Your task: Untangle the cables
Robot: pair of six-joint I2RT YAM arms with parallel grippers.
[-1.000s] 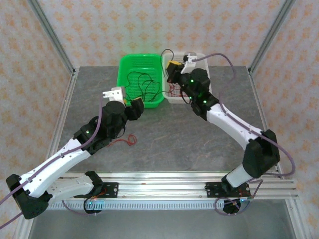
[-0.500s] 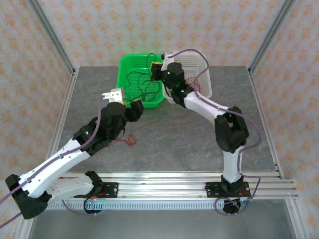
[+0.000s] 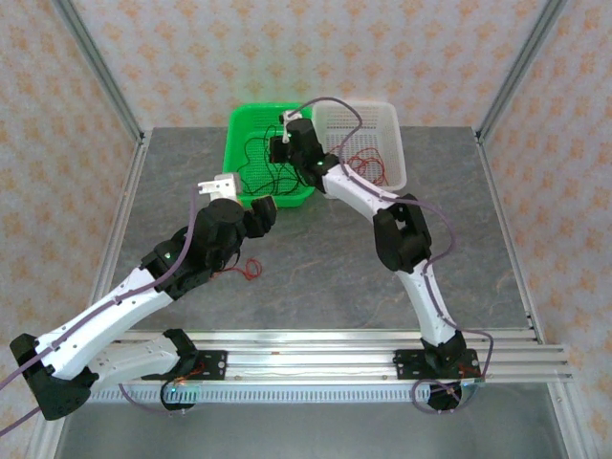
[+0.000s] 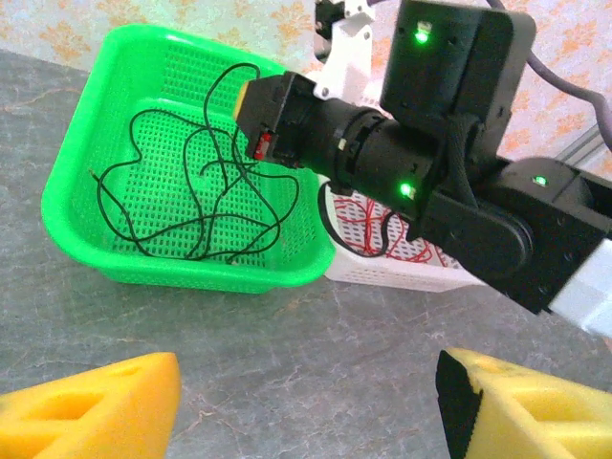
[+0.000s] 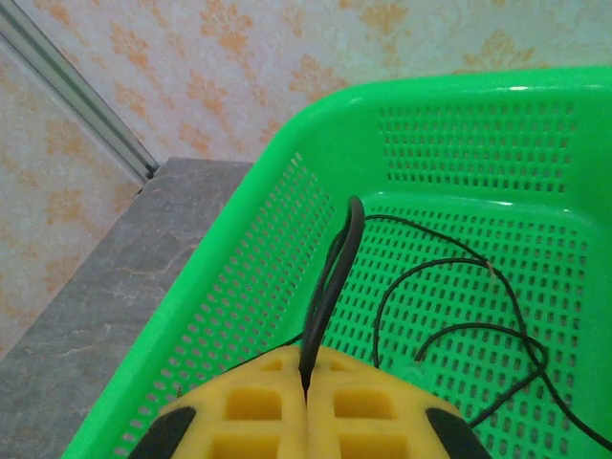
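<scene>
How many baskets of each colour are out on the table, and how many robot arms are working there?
Green baskets: 1
White baskets: 1
Robot arms: 2, the left arm and the right arm
Total: 4

Two baskets sit side by side at 12 o'clock on the table [image 3: 325,258]. The left basket [image 3: 235,143] has cables [image 4: 191,191] in it. The right basket [image 3: 394,143], at its 3 o'clock, holds other cables [image 3: 363,158]. The right gripper [image 5: 307,378] is over the left basket, with one of the cables between its fingers. The left gripper [image 4: 306,411] is at that basket's 6 o'clock. A loose cable [image 3: 251,268] lies on the table at 8 o'clock.
</scene>
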